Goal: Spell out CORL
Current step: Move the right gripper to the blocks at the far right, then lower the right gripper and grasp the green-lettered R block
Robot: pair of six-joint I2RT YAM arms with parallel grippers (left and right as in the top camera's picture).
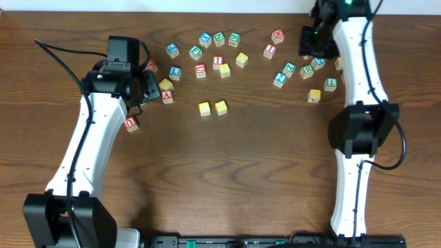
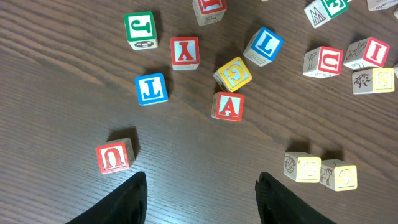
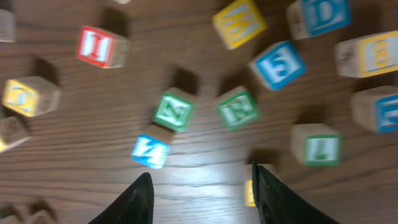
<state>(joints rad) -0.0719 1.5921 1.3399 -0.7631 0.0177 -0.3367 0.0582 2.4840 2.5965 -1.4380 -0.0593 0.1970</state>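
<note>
Two letters look placed. The first yellow cube and the second yellow cube are set side by side on the bare middle of the table, likely so the word can be read in a row. The green R is left among the loose cubes, just ahead of the right gripper. That gripper is held partly open with nothing in it, ready to be dropped over a cube. The blue L is seen near the left gripper, which is also partly open and empty.
</note>
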